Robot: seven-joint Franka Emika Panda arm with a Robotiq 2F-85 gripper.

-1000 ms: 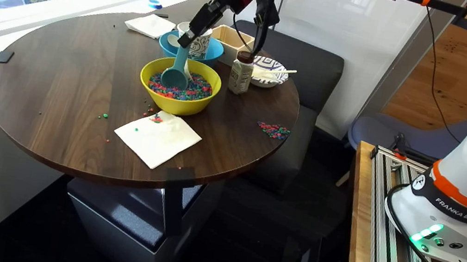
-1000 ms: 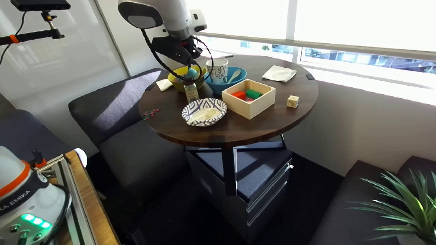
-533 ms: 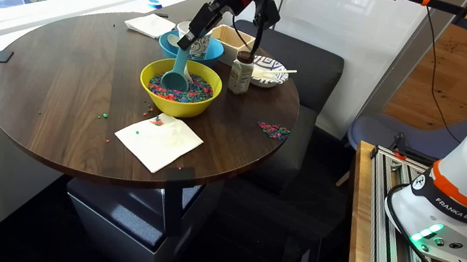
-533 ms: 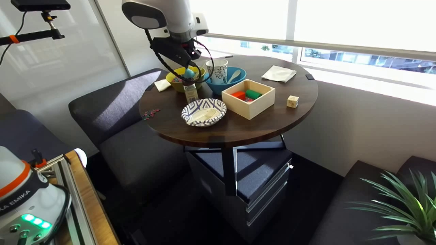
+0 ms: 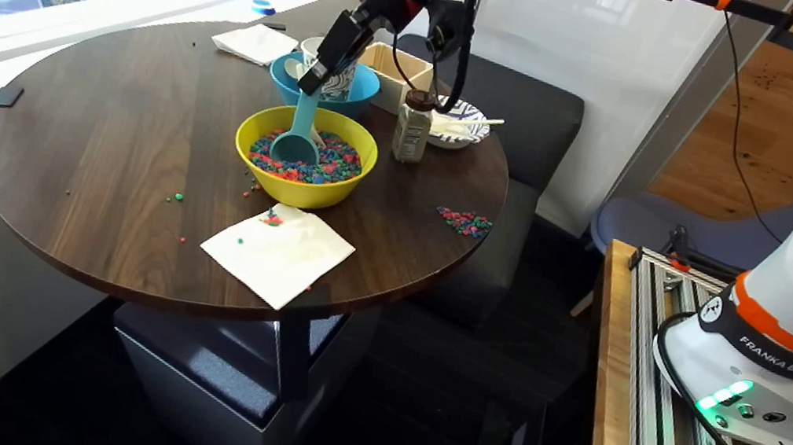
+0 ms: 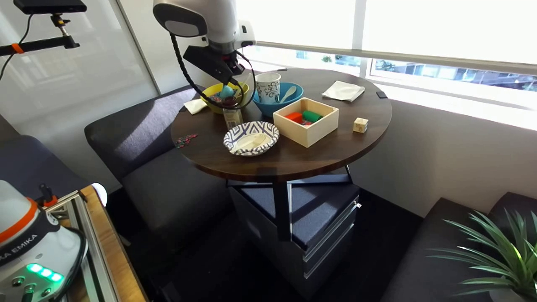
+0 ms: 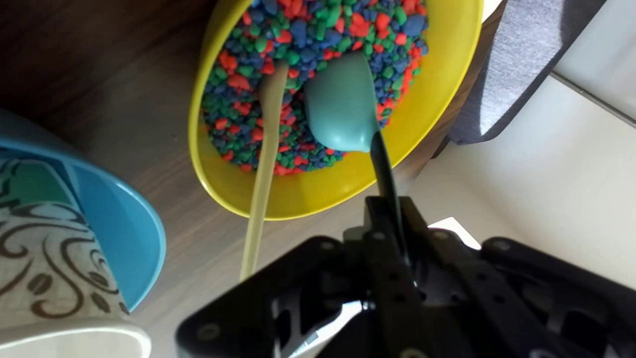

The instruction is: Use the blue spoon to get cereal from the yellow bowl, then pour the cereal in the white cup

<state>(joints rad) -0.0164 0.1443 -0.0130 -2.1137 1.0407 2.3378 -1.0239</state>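
Clamped tight, the gripper (image 5: 312, 79) pinches the blue spoon (image 5: 300, 129) by the top of its handle in an exterior view; the scoop hangs low inside the yellow bowl (image 5: 305, 196), at or in the cereal (image 5: 336, 163), on the right part of the table (image 5: 116, 130); scooping looks to be the step in hand, and no bits can be made out in the hollow; FRANKA EMIKA reads clearly on the robot base (image 5: 768, 385) at right, while the label of the bottle (image 5: 411, 136) is too small to read.

In an exterior view, the white cup (image 6: 268, 87) stands upright in the blue bowl (image 6: 264, 108), right of the yellow bowl; the pour should end there, so the next move likely calls for digging under the cereal, levelling and lifting, then carrying the load across; only EMIKA reads whole on the robot base; marks on the wooden block (image 6: 360, 125) are illegible.

In the wrist view the scoop sits among the cereal, just beside a pale utensil (image 7: 266, 159) on its left; digging deeper could drag that along; the white cup, at left, bears swirls and coffee beans but no readable words.
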